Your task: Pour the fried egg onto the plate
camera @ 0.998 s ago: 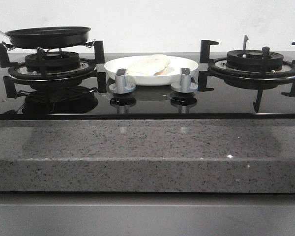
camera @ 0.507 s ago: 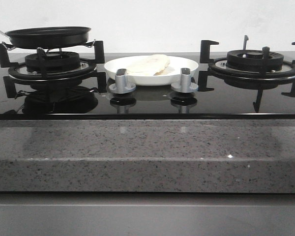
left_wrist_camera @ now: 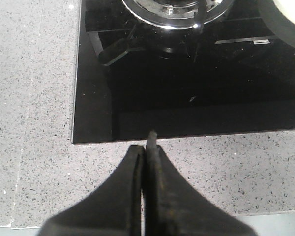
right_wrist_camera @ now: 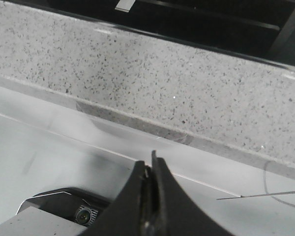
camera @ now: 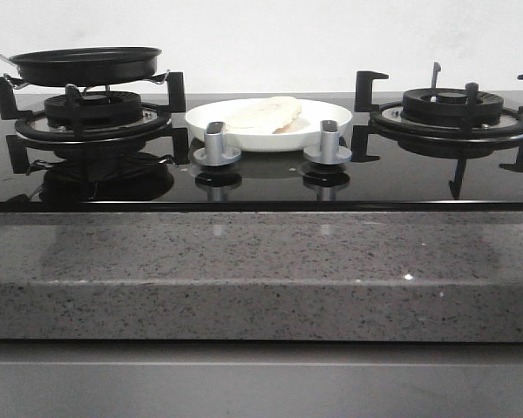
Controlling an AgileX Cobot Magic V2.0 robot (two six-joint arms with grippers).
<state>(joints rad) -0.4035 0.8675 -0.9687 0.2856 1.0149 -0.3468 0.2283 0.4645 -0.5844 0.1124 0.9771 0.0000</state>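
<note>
**Egg on plate, both claws shut and clear of it**

Front view: fried egg (camera: pixel 263 114) lies in the white plate (camera: pixel 336 115), which sits on the black glass hob (camera: pixel 392 178) between the two burners, just behind the two grey knobs (camera: pixel 216 144). Egg is a pale, floppy disc, lying mostly flat w/ its long axis running left-right across the plate; left part sits a bit lower, right edge is humped up near plate centre. Black pan (camera: pixel 85 64) rests level on the left burner (camera: pixel 94 117), handle going off the left edge of frame; right burner (camera: pixel 451 109) is bare.

Left wrist view: left claw (left_wrist_camera: pixel 146 147) has its fingers pressed together, nothing between them, over the speckled grey bench (left_wrist_camera: pixel 34 113) at the hob's edge, w/ a burner ahead of it. A sliver of pale plate rim (left_wrist_camera: pixel 290 17) shows in the corner, well apart from the claw.

Right wrist view: right claw (right_wrist_camera: pixel 150 169) likewise closed tight and empty, out in front of the bench's front edge; egg and plate not in this view.
</note>
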